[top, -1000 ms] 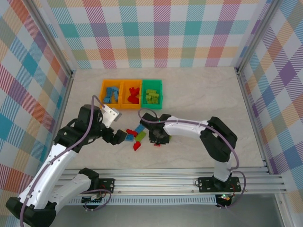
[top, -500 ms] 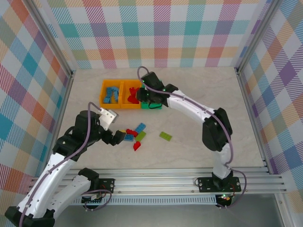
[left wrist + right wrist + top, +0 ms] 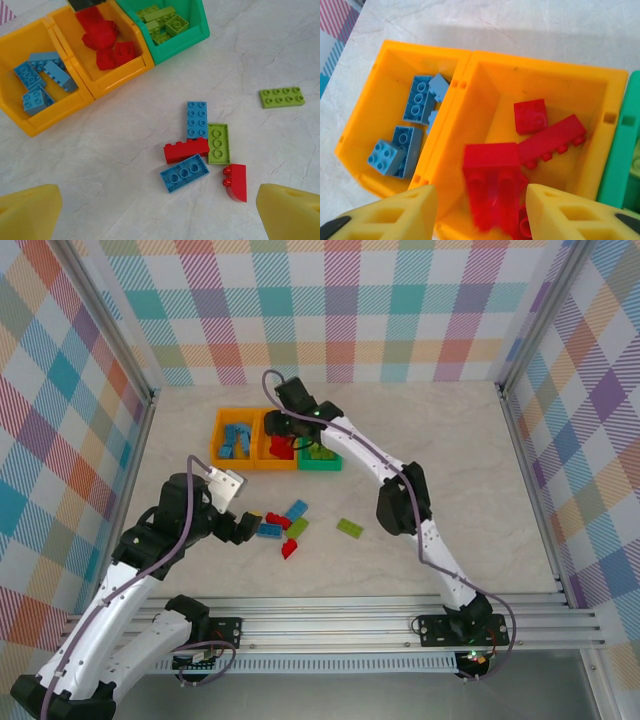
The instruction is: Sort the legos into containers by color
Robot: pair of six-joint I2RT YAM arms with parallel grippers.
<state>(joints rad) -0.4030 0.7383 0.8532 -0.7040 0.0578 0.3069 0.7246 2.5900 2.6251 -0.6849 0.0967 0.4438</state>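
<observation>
Legos [image 3: 197, 119], studded glossy plastic, boxy bins [image 3: 60, 116]

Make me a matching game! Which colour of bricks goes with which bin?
Bins:
1. left orange plastic bin
2. middle orange plastic bin
3. green plastic bin

Inside:
A. small red plastic bricks
B. small lime green plastic bricks
C. small blue plastic bricks

Pairs: 1-C, 2-A, 3-B
</observation>
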